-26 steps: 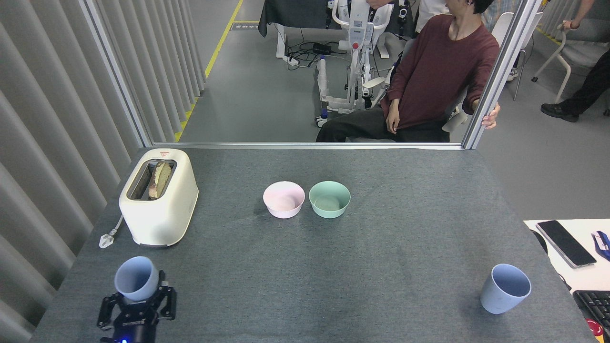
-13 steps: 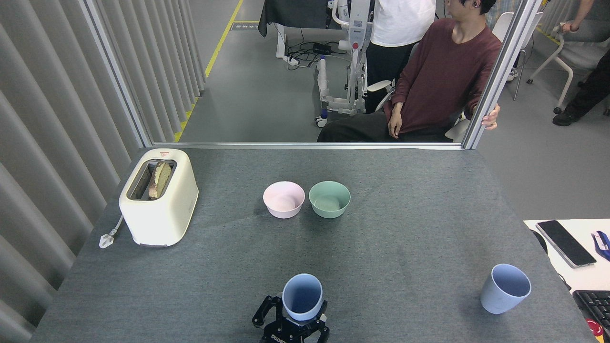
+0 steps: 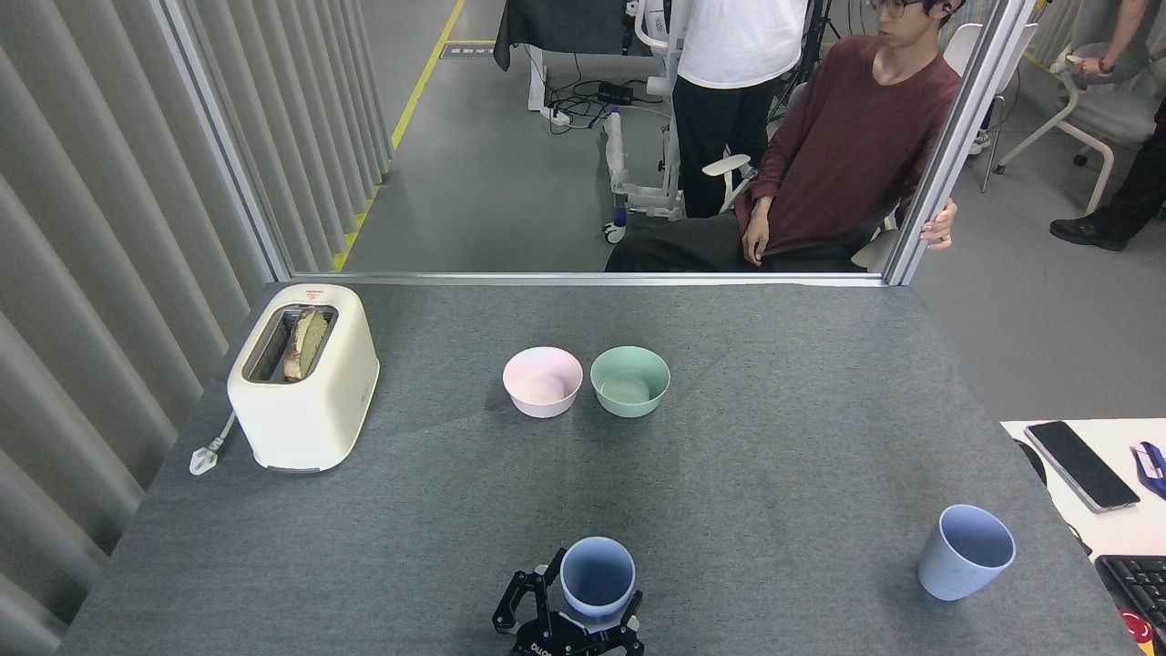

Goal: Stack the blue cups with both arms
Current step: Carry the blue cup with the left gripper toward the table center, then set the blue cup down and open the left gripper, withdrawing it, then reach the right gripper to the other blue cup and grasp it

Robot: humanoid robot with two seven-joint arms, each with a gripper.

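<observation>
Head view: your left gripper (image 3: 572, 629) rises from the bottom edge of the frame, just left of centre, its black fingers (image 3: 515, 603) spread wide around the lower body of a blue cup (image 3: 597, 576). You can see the cup upright between the fingers, mouth open to the camera, near the front edge of the grey table (image 3: 774, 437). Whether its base touches the cloth cannot be told from this angle.

The second cup (image 3: 966, 552) stands alone on the table at the right, well apart from the first one and leaning slightly toward the right in the picture. Nothing grips it. Your right gripper does not show anywhere in the frame.

Farther back, at mid-table, a pink bowl (image 3: 542, 381) and a green bowl (image 3: 629, 381) sit side by side, almost touching, both mouth-up. At the left a cream toaster (image 3: 303, 383) holds a slice of bread (image 3: 305, 342) in its slot, its plug (image 3: 205, 456) lying loose on the cloth beside it.

Beyond the table's far rail a person in a maroon top (image 3: 843, 155) sits on a chair, one hand on a metal post (image 3: 952, 137). A second person in a white shirt (image 3: 729, 55) stands just behind.
</observation>
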